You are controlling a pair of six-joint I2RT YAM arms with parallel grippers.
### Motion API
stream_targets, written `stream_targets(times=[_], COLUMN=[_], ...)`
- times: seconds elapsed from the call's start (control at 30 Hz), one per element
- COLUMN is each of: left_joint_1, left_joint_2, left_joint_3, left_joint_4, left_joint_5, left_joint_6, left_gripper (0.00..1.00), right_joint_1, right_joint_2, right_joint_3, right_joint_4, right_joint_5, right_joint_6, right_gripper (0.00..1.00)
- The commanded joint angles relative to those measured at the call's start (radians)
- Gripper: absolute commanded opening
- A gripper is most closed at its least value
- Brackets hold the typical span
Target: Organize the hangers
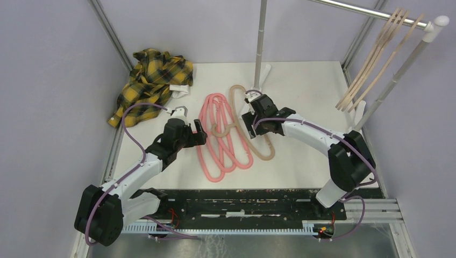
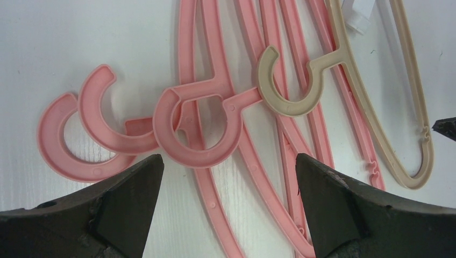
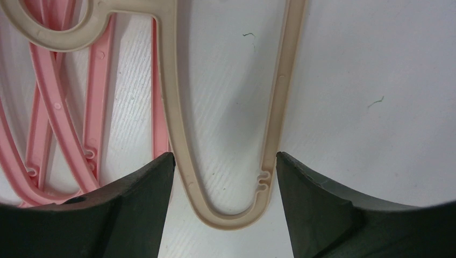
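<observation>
Jaws on both arms stand wide apart, gripping nothing. Left gripper (image 1: 199, 130) sits low over the table (image 1: 306, 91), with pink hanger arms showing in the gap between its fingers (image 2: 129, 199). Right gripper (image 1: 249, 119) straddles the rounded end of the beige hanger (image 3: 231, 220), one finger on each side of the loop. Its right finger (image 3: 322, 204) is just beside the hanger's outer arm; contact not clear.

- Table: white top, arms reaching in from the near edge
- Rack: metal rail (image 1: 371, 12) across the far-right corner, grey upright (image 1: 261, 37) at the table's far edge, white post (image 1: 398, 75) at right
- Yellow plaid shirt (image 1: 153, 80): crumpled in the far-left corner, well apart from the pile
- Tan hangers (image 1: 371, 59): hooked on the rail, slanting down to the left, clear of the table
- Pink hangers (image 1: 218, 141): overlapped flat mid-table between the two grippers; three hooks (image 2: 97, 134) show in the left wrist view, curled close together just ahead of the left fingers
- Beige hanger: flat on the table along the right side of the pink pile, its hook (image 2: 290, 110) lying across pink arms
- Green flecks (image 3: 248, 35): two, tiny, on bare table near the right gripper
</observation>
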Motion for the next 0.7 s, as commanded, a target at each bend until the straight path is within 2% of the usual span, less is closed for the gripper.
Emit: stream_targets(times=[0.0,0.43,0.67], left_joint_1=[-0.001,0.0,0.0], left_joint_2=[0.009,0.01,0.005], left_joint_3=[0.03,0.033,0.033], left_joint_4=[0.019,0.011,0.008], left_joint_5=[-0.018,-0.028,-0.028], left_joint_6=[-0.046,-0.047,-0.045], left_gripper=[0.99,0.99,0.99], right_joint_1=[0.01,0.043,0.043], right_joint_2=[0.035,0.167,0.189], right_joint_3=[-0.018,-0.037,-0.044], right_joint_4=[0.079,0.126,0.13], right_joint_5=[-0.061,-0.088,-0.07], right_joint_6=[0.034,0.058,0.063], right_gripper=[0.75,0.71,0.56])
